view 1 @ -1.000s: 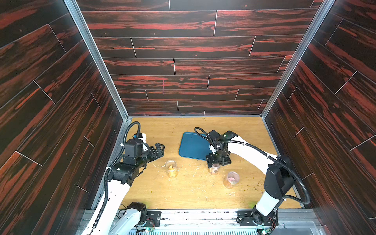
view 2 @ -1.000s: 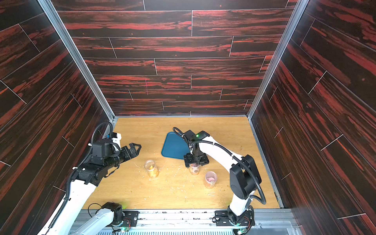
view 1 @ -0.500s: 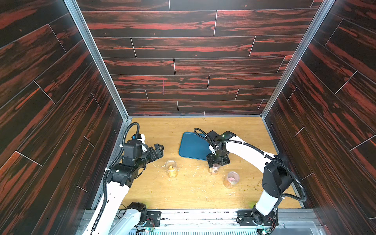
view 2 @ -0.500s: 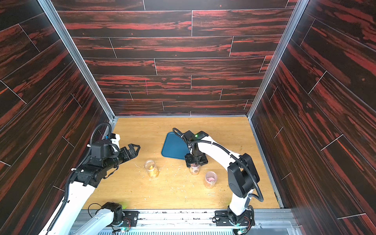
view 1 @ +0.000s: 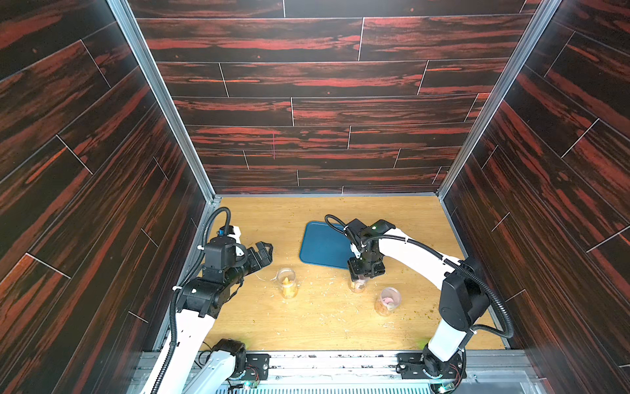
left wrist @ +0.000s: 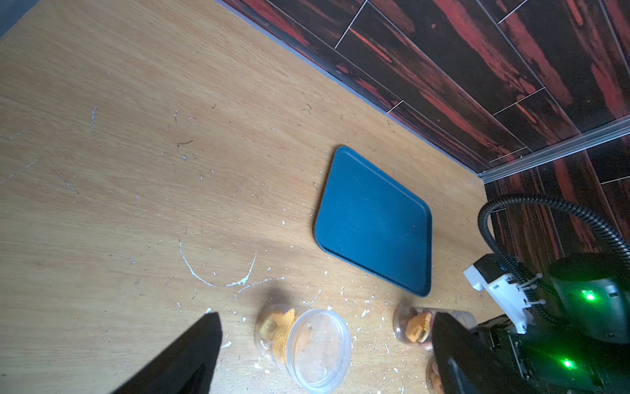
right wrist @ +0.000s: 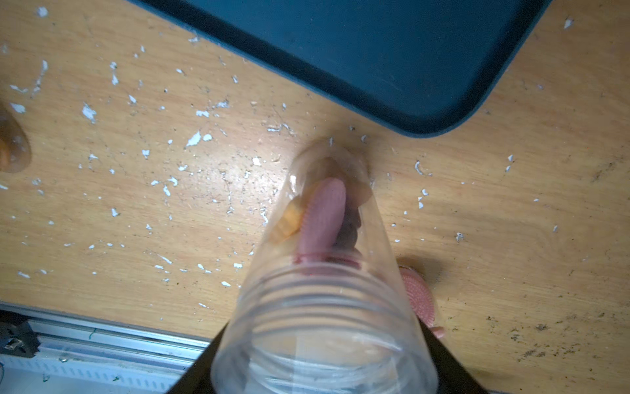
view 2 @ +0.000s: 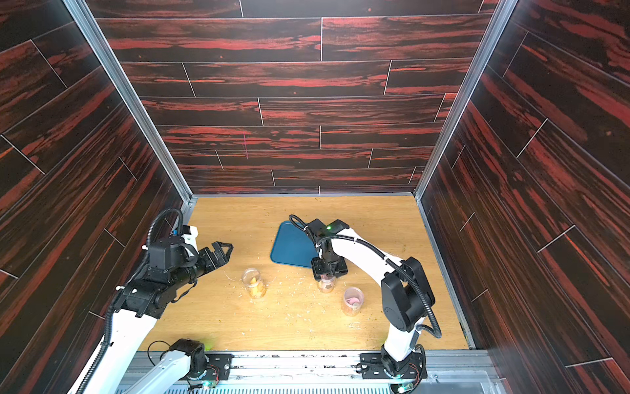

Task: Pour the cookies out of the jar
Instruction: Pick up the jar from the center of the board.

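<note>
Three clear jars stand on the wooden table. The middle jar [view 1: 358, 286] [view 2: 325, 285] [right wrist: 324, 273] holds pink, orange and brown cookies [right wrist: 324, 218]. My right gripper [view 1: 365, 271] [view 2: 329, 269] [right wrist: 324, 361] points straight down over it. Its dark fingers [right wrist: 446, 361] press on both sides of the threaded mouth. My left gripper [view 1: 264, 254] [view 2: 221, 252] [left wrist: 327, 317] hovers open at the left, apart from the left jar [view 1: 287, 285] [left wrist: 306, 341], which holds yellow-orange cookies [left wrist: 281, 327].
A blue tray [view 1: 324, 245] [view 2: 293, 245] [left wrist: 375, 221] [right wrist: 375, 51] lies bare just behind the middle jar. A third jar [view 1: 387, 300] [view 2: 352, 300] with pink cookies stands to the right front. Pale crumbs litter the table. Dark walls enclose three sides.
My right gripper's fingers have closed in on the middle jar's mouth. The left arm has hardly moved and stays open.
</note>
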`<state>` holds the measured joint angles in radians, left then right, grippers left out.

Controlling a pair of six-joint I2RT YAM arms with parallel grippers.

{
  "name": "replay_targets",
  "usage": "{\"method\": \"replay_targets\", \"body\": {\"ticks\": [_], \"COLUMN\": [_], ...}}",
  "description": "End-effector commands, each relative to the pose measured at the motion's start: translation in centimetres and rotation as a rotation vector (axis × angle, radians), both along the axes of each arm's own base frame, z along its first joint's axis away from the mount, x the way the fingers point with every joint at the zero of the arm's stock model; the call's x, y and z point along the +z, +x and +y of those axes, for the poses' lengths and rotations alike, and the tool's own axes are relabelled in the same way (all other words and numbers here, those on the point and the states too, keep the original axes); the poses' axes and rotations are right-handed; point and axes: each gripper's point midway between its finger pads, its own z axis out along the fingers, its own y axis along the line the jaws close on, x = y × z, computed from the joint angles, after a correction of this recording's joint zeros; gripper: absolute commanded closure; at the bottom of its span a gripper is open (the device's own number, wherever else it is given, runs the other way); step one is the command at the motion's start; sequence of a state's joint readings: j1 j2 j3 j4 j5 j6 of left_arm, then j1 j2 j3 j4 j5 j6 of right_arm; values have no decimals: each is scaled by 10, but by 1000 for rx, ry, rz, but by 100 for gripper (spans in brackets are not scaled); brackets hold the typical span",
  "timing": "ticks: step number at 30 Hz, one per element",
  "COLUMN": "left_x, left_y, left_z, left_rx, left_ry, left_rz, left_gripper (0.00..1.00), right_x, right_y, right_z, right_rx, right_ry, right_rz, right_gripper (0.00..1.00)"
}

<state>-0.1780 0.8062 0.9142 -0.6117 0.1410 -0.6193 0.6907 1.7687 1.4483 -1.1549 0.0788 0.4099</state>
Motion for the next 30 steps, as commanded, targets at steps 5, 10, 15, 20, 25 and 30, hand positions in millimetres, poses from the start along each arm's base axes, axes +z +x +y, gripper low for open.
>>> {"method": "replay_targets", "body": {"ticks": [5,10,15,20,25,30], "left_x": [-9,-7,-4,10,18,24], "left_y": [-7,-6,-3,1,5,14], "left_z": [3,-1,-8,-22,-36,-51], "left_rx": [24,8,-30,-114,-189,-262], "left_ry": [-16,-33,-45,-61,-95,-145], "left_rz": [23,12,8,-51,-46,-72], "left_gripper": [0,0,0,0,0,0], "right_x": [19,28,38,62,96,128], "right_y": [-2,-1,3,13,27,39], "right_z": [3,5,7,15,24,37], "right_rx": [-8,-20,-54,-117,-161,-185], "right_ry": [37,73,138,298,450,611], "right_rz": [-12,-22,-17,-3,0,10], "right_gripper": [33,33,33,33,33,33]}}
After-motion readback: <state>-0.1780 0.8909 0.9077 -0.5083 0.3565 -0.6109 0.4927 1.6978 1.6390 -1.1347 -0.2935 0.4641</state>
